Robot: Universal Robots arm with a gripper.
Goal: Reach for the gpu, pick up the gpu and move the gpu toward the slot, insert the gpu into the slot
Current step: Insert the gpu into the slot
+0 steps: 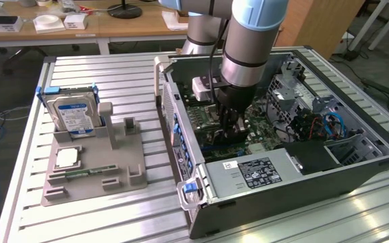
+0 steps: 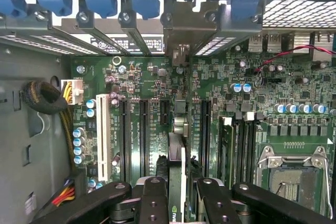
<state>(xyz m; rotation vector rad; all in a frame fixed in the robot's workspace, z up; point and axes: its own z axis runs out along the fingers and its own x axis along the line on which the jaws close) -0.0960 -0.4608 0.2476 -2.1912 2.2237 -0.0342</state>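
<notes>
Pincer (image 2: 176, 195) gripped the gpu (image 2: 176, 156) edge-on, slot (image 2: 178, 109) just ahead; we judged a slight tilt could jam its bracket (image 2: 181, 45) against the case (image 1: 303, 177).

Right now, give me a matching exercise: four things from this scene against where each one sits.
1. gpu
2. hard drive
3. power supply
4. white slot

A. upright in the grey holder outside the case
B. between the gripper fingers, edge-on above the motherboard
C. on the motherboard near the yellow wires
D. labelled box at the case's near end

1-B, 2-A, 3-D, 4-C
</notes>
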